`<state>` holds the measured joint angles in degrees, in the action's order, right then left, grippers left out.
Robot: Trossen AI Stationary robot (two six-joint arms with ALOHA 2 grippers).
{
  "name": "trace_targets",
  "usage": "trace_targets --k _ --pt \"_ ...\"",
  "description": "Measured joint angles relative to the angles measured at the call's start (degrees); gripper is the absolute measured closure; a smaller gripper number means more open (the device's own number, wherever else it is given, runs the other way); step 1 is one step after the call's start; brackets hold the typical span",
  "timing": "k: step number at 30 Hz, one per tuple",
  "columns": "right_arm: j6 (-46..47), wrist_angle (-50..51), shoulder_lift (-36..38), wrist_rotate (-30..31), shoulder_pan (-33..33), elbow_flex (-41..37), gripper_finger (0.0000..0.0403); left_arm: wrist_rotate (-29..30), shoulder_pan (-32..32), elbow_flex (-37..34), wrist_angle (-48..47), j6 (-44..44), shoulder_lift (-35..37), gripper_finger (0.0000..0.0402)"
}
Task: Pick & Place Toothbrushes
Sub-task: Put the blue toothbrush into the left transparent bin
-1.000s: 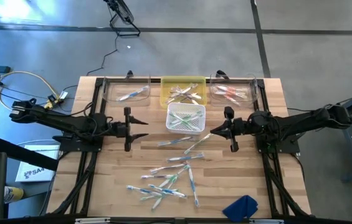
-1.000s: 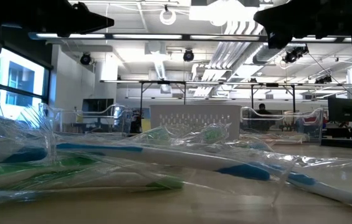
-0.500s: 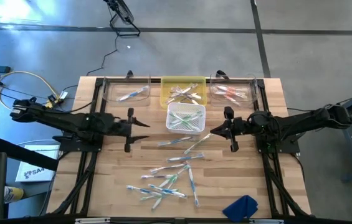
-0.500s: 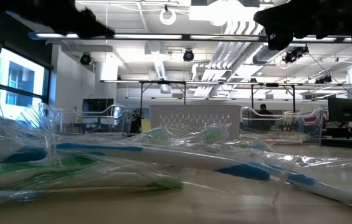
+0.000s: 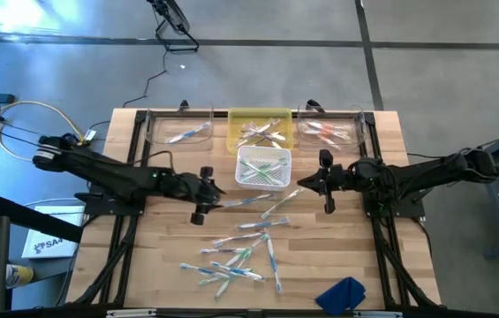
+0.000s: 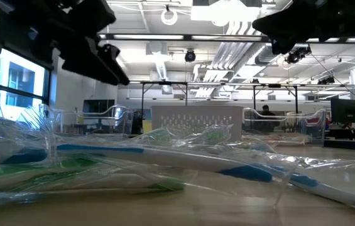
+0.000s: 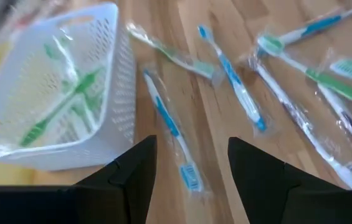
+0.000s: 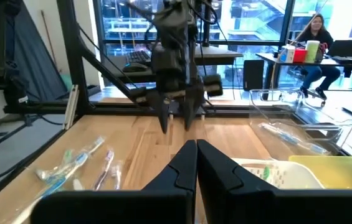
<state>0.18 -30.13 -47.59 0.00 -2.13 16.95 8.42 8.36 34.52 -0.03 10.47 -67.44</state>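
Left wrist view: the left gripper (image 7: 191, 171) hangs with fingers spread over a blue brush (image 7: 171, 127) lying beside the white basket (image 7: 57, 93). Sorting looks partly done — brushes lie in all four bins, yet a good dozen (image 5: 236, 256) remain loose. High view shows the right gripper (image 5: 302, 183), pressed together and empty, waiting near the basket — plus the far bins (image 5: 178, 131).

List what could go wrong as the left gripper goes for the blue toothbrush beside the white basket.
The blue toothbrush lies right against the white basket, so the open left gripper may nudge the basket wall while closing. The crinkly clear wrapper may slip between the fingers. The shut right gripper hovers nearby at the basket's other side, so a wide swing risks crowding it.
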Motion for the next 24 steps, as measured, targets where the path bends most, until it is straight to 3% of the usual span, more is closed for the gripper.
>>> trace_targets --k 8,17,24 --pt "0.0 0.3 0.0 -0.1 0.0 0.0 0.0398 -0.4 0.0 0.7 -0.1 -3.7 -6.6 0.0210" --pt "0.0 0.3 0.0 -0.1 0.0 0.0 0.0398 -0.4 -0.1 0.8 -0.1 -3.7 -7.5 0.0210" --pt "0.0 0.5 0.0 -0.1 0.0 0.0 0.0398 -0.3 -0.1 0.8 0.0 -9.0 -7.5 0.0210"
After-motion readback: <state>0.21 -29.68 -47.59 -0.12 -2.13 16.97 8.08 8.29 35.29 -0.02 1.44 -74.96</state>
